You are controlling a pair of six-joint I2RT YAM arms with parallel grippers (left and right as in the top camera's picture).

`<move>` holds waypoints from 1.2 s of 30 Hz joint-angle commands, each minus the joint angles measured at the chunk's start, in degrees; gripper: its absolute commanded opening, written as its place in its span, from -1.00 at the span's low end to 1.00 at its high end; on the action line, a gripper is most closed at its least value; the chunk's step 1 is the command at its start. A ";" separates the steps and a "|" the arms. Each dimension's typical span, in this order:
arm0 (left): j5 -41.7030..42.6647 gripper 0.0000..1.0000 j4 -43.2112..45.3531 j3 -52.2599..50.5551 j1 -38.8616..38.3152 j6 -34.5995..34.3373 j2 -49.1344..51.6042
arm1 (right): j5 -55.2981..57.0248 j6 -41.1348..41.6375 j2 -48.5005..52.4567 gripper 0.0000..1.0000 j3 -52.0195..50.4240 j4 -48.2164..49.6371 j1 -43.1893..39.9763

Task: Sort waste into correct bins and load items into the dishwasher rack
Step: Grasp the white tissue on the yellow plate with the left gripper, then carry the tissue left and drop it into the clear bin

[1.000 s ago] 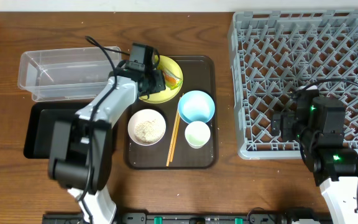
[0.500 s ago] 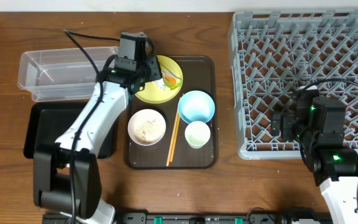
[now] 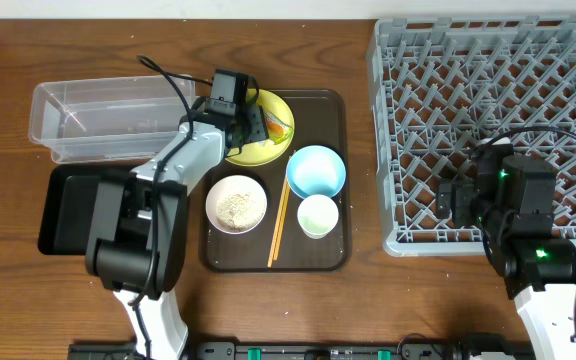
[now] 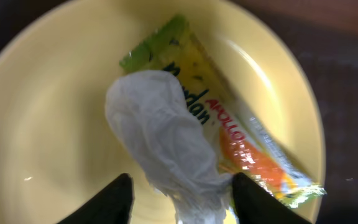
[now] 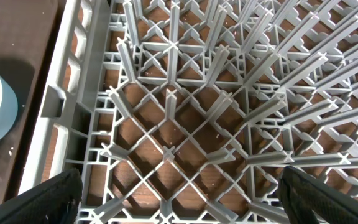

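Wood table (image 3: 368,300). Left gripper (image 4: 182,193) points down at plate (image 4: 48,124), jaws parted either side of crumpled white tissue (image 4: 160,130), one finger (image 4: 120,196) clear of it. Tissue lies on green-orange wrapper (image 4: 241,134), which reads "APOLLO". Plate sits in tray (image 3: 333,180) far-left corner. Left arm (image 3: 183,160) reaches forward past black bin (image 3: 63,200). Right gripper (image 5: 179,196) is wide open and empty, low over rack (image 3: 488,100) near-left corner.

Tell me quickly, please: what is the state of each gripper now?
Left gripper: open, straddling the crumpled white paper on the yellow plate.
Right gripper: open, empty, above the dishwasher rack.
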 commanded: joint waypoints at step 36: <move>-5.68 -0.10 -7.08 0.79 15.72 1.07 -18.47 | -0.39 0.76 -0.50 0.98 1.42 -0.24 0.13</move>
